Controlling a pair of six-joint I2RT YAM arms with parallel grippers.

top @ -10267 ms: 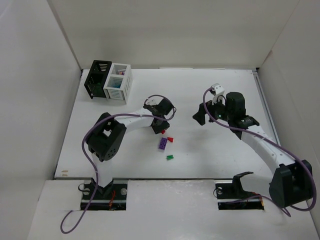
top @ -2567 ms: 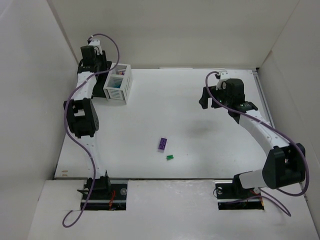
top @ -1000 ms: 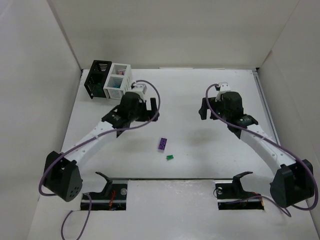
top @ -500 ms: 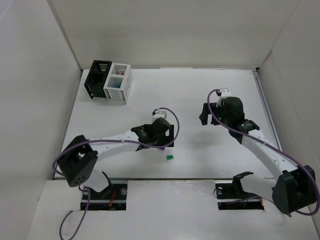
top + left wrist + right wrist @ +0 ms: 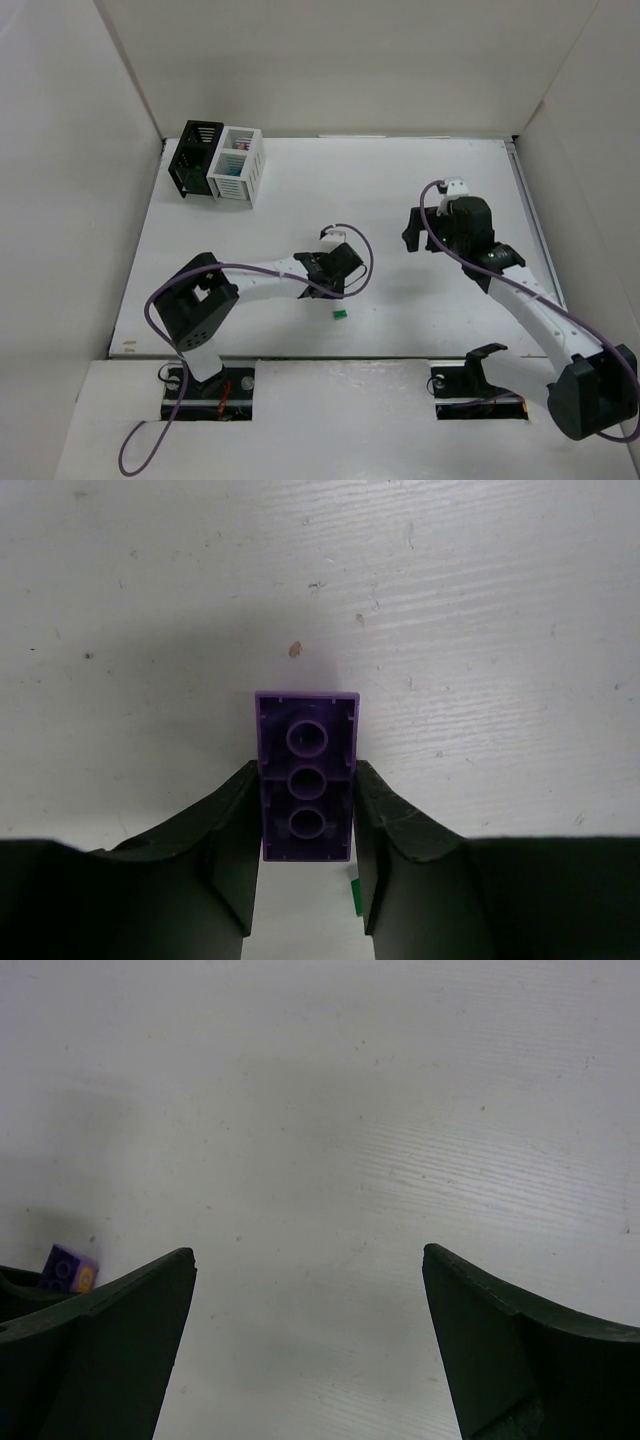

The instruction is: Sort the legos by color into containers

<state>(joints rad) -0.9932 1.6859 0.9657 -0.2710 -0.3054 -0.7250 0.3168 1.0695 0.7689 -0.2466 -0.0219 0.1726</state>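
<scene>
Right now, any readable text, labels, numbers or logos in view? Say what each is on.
None readable. The purple brick in the left end effector shows only hollow tubes, no lettering.
The black bin, white bin and green brick carry no visible markings.
A tan speck by the table's near-left corner is too small to read.

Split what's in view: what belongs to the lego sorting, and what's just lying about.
Job: purple lego, clamped in left gripper; green lego; black bin; white bin.
Just there: right gripper, open and idle; cables; walls.
</scene>
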